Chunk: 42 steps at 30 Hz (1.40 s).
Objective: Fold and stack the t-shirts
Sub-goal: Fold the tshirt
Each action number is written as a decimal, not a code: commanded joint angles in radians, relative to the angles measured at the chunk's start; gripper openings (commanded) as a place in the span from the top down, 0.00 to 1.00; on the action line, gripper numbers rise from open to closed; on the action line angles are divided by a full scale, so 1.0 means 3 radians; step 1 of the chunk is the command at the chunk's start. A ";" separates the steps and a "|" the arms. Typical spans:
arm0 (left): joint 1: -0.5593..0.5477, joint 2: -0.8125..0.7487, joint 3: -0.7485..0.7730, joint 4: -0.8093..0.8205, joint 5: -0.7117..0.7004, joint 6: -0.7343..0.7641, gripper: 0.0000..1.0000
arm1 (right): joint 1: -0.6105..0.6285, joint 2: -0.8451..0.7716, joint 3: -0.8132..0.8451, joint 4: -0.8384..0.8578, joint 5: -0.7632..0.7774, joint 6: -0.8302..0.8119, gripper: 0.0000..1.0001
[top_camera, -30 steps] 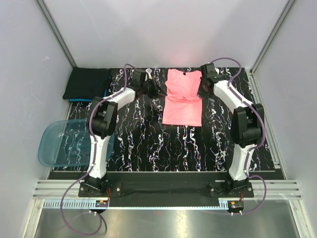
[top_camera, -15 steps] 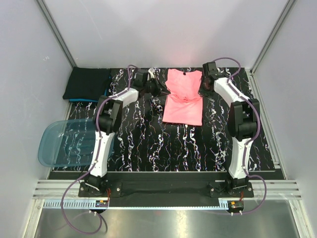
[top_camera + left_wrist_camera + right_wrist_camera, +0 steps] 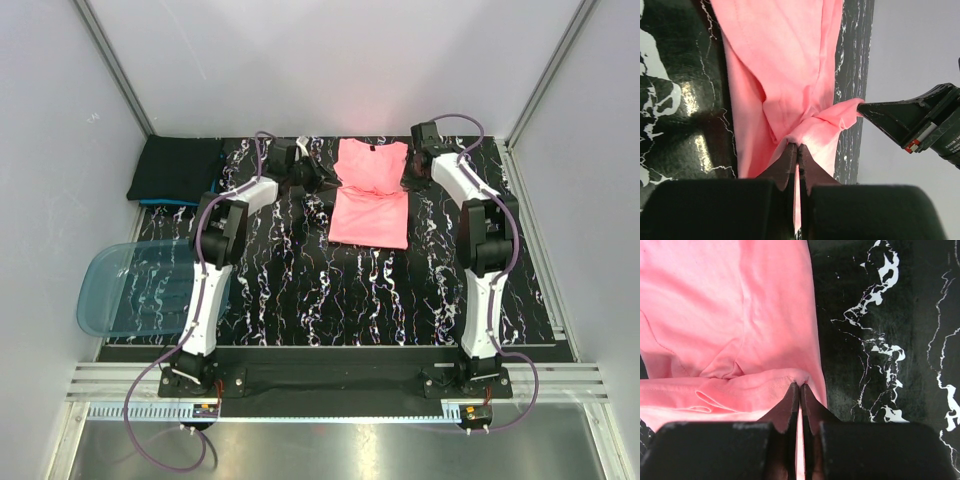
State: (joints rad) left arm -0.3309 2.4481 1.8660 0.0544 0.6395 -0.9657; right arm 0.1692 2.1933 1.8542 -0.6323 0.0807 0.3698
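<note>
Salmon-pink t-shirt (image 3: 370,200) partly folded, far centre, black tee (image 3: 178,168) far left, perhaps folded

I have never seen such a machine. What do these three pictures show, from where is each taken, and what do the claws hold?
Two robot arms stand at the near edge of a black marbled table. The wide picture looks down from above; each close picture comes from a camera on one wrist. A partly folded pink t-shirt lies there. The left gripper and the right gripper are both shut, pinching its cloth on opposite sides. Far left lies a folded black t-shirt; nearer, a blue plastic tub.
</note>
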 commanded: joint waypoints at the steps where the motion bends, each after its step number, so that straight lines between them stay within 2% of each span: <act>1: 0.0040 0.0026 0.0049 0.0156 -0.0020 -0.0028 1.00 | -0.0017 0.0052 0.0185 0.0057 -0.0115 -0.0021 0.94; 11: 0.0055 0.0159 0.0207 0.0126 -0.0035 -0.0043 0.99 | -0.0027 0.0241 0.0385 -0.0024 -0.0080 0.0020 0.93; 13: 0.0065 0.0169 0.0223 0.0105 -0.0040 -0.0028 0.82 | -0.0037 0.0257 0.0390 -0.0025 -0.0054 0.0030 0.80; 15: 0.0075 0.0123 0.0213 0.0100 -0.0051 0.0018 0.75 | -0.0042 0.0252 0.0380 -0.0025 -0.0029 0.0061 0.76; 22: 0.0162 -0.0178 0.0044 0.0105 -0.0050 0.0156 0.67 | -0.0042 0.0002 0.0232 -0.0071 0.0028 0.0204 0.66; 26: 0.0157 -0.0316 0.0044 -0.0094 -0.0102 0.0391 0.66 | -0.0048 -0.0137 0.0007 -0.0025 -0.0002 0.0240 0.67; 29: 0.0137 -0.0317 0.0018 -0.0008 0.0020 0.0402 0.71 | -0.0048 -0.0193 -0.0095 0.0042 -0.0105 0.0235 0.72; 32: 0.0086 -0.0281 -0.0007 0.0054 0.0169 0.0371 0.73 | -0.0048 -0.0239 -0.0142 0.0042 -0.0090 0.0260 0.72; 36: 0.0014 -0.0296 -0.0186 0.0223 0.0159 0.0330 0.73 | -0.0048 -0.0290 -0.0142 0.0047 -0.0064 0.0271 0.62; 38: 0.0004 -0.0261 -0.0146 0.0228 0.0184 0.0315 0.74 | -0.0053 -0.0311 -0.0147 0.0077 -0.0110 0.0250 0.62; 42: -0.0006 -0.0331 -0.0273 0.0238 0.0226 0.0299 0.74 | -0.0048 -0.0204 -0.0121 0.0134 -0.0217 0.0194 0.76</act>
State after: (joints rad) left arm -0.3351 2.4073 1.8145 0.0650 0.6678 -0.8837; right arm 0.1577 2.1754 1.8069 -0.6315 0.0505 0.4412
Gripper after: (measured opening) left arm 0.263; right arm 0.268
